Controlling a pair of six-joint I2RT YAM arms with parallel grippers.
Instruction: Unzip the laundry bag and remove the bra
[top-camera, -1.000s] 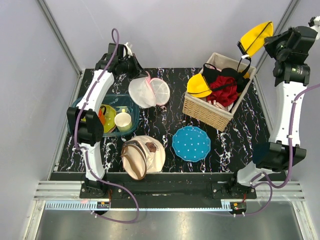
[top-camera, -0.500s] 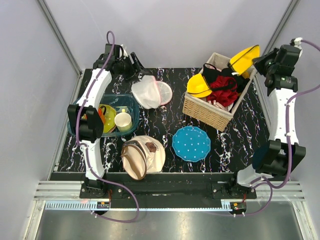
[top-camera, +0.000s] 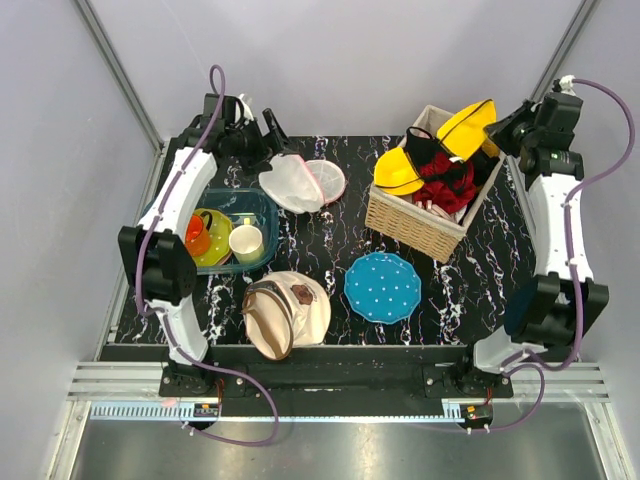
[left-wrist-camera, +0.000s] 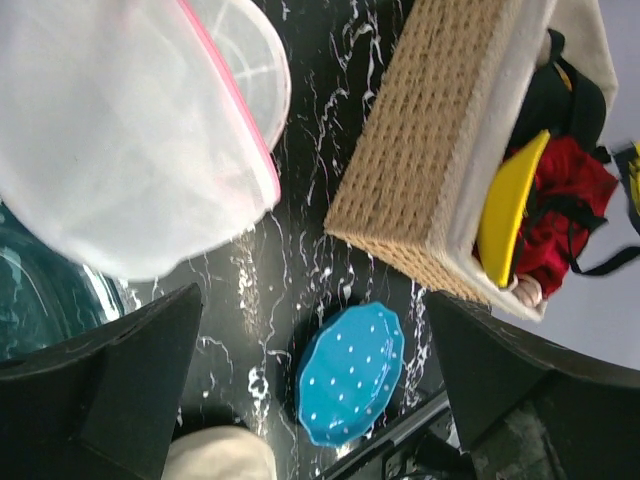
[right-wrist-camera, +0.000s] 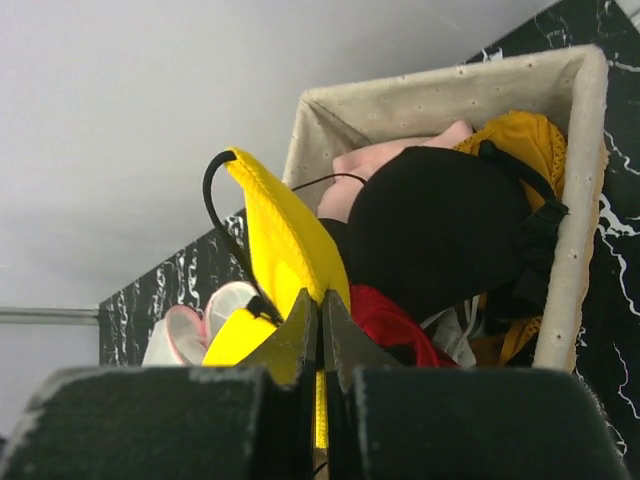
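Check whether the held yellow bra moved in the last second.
Yes. The bra moved left in the top view, from past the basket's right corner to over its contents.

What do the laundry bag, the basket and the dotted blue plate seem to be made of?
Laundry bag: thin white fabric, likely fine mesh, with a pink trimmed rim; it looks translucent and sags softly.
Basket: woven straw or wicker, matte tan, with a pale cloth liner; the braided rows show clearly.
Blue plate: perhaps glazed ceramic or plastic; it has a smooth surface, a scalloped edge and white dots.
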